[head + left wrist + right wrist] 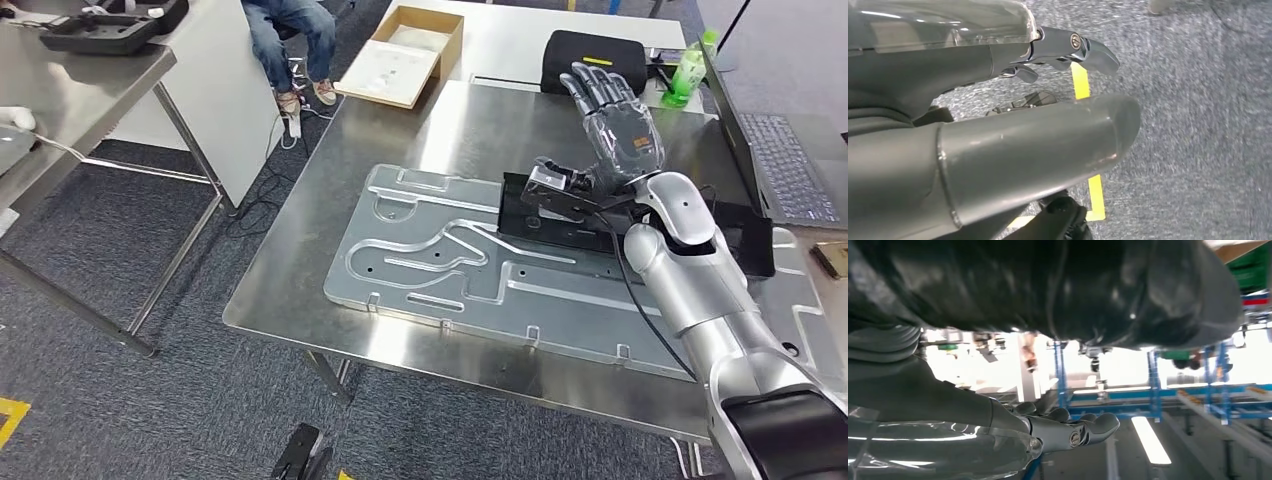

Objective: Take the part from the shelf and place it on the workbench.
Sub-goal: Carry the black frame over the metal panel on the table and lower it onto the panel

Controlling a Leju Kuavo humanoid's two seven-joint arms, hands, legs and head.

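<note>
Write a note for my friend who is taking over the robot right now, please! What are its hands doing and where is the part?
Right hand: raised above the workbench, fingers spread, holding nothing.
Left hand: hanging over grey carpet with a yellow floor marking; it seems to hold nothing, though its fingers are partly hidden.
Part: a large silver stamped metal panel lies flat on the workbench, with a black tray resting on its far edge under the right wrist.
Done: the panel seems already placed.
Left: pull the right arm back clear of the bench, probably nothing more.
</note>
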